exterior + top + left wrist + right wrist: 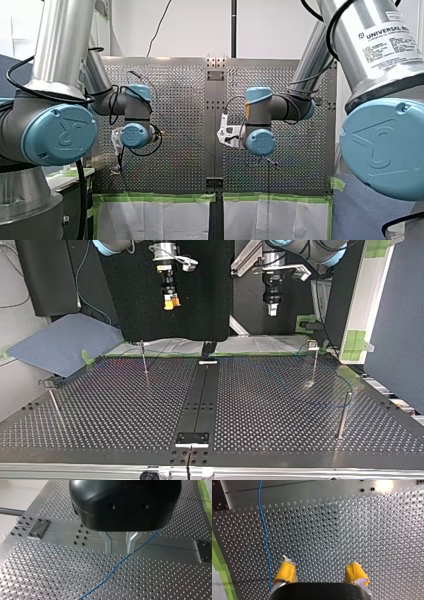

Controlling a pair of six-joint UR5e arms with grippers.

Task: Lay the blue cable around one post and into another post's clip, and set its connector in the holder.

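Blue cable (117,565) runs diagonally on surface (50,580) beneath my left hand (119,552), parted, empty; my right hand (320,563) spread wide, cable beside it.

A robotics lab: perforated metal table (110,410) edged with green tape (155,198); maker's label on my right arm (380,50).

The perforated metal table (362,530) shines glossy; yellow pads (285,572) on my right tool (321,567) look frayed.
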